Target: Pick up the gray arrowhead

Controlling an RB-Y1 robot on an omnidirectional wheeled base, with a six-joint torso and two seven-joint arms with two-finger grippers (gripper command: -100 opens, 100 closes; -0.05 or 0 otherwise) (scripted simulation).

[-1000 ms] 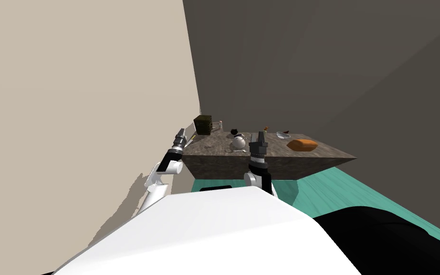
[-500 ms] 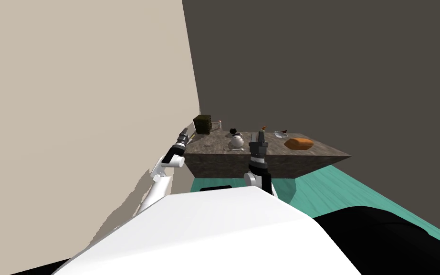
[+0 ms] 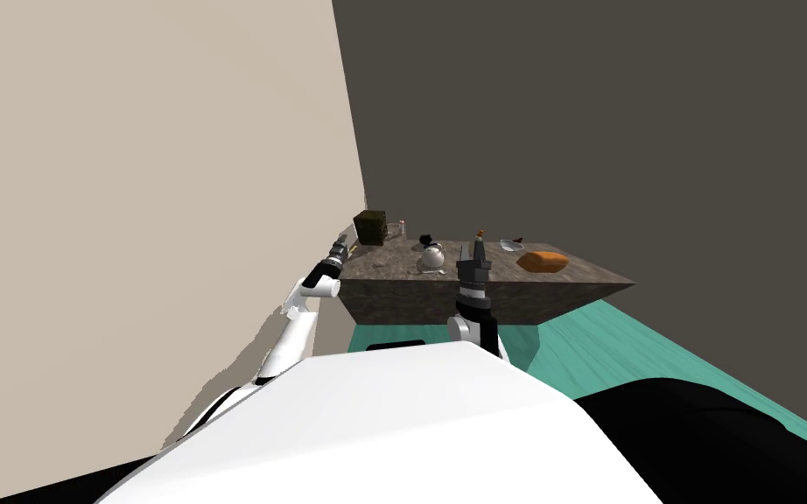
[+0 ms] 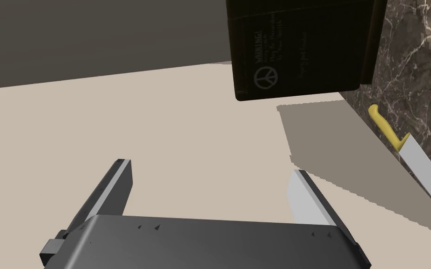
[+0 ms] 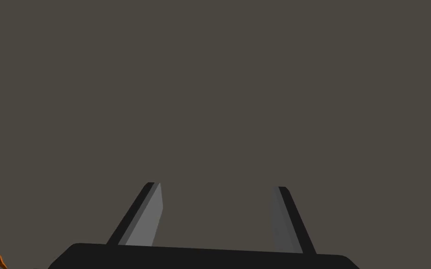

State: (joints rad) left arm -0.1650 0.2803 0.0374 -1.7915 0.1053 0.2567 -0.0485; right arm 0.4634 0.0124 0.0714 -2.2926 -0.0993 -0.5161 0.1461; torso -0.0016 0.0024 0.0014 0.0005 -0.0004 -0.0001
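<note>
A dark marbled counter (image 3: 410, 302) fills a corner between a beige wall (image 3: 174, 219) and a grey wall (image 3: 612, 131). Both tools gape wide: the right tool (image 5: 216, 185) at its front, the left tool (image 4: 210, 166) at its left end, its wrist view showing a yellow-handled knife (image 4: 420, 163) and a dark box (image 4: 298, 46). Beyond sit a teapot (image 3: 433, 256) and an orange loaf (image 3: 543, 261); the gray arrowhead cannot be made out.

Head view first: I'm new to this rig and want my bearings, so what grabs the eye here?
A dark marbled table stands beside the beige wall, an orange block bright at its right end. At its far left corner sits a dark box, and a yellow-handled knife lies along the table's edge, ahead of the open left tool.
</note>
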